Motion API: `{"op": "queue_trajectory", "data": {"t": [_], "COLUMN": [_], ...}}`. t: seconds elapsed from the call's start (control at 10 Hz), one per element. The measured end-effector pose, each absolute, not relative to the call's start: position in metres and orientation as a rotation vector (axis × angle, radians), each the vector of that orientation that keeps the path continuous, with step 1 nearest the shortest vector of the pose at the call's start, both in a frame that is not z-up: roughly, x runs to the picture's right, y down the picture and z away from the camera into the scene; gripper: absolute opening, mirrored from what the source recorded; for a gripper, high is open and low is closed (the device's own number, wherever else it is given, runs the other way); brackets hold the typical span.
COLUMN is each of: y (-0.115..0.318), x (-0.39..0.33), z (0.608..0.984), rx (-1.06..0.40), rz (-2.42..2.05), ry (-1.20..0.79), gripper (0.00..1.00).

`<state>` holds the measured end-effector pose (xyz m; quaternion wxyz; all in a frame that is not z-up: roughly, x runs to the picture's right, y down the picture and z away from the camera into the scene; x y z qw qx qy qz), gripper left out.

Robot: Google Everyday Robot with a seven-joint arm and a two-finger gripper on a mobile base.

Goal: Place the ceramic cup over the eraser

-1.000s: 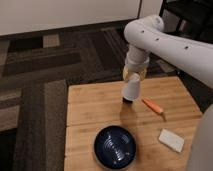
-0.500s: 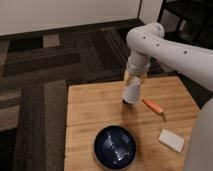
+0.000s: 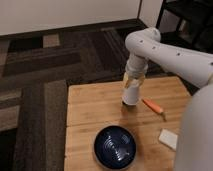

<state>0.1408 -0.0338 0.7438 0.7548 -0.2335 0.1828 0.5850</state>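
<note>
Gripper (image 3: 133,82): closed around ceramic cup (image 3: 131,93), far centre of wooden table (image 3: 90,107).
Writing: nothing legible.
Right: orange stick (image 3: 152,105).

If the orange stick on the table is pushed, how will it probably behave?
The orange stick looks thin and small, so probably light. Lying flat, it would likely slide or roll on the smooth wooden table. The hand, shut on the ceramic cup, is beside it.

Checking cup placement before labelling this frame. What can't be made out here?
- Eraser: not visible in the camera view; whether it sits under the cup can't be told.
- End effector: shut on the cup from above, fingers blurred against it.
- White pad: partly covered by the robot's body at the right edge.
- Bowl: near rim cut off by the bottom edge.
</note>
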Motion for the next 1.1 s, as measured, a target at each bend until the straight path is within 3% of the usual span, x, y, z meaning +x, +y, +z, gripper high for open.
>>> {"op": "queue_trajectory", "data": {"t": [1.1], "y": [-0.01], "x": [0.133], "z": [0.782], "rx": [-0.538], "rz": [1.159], "ry": [0.396], "gripper": [0.0]}}
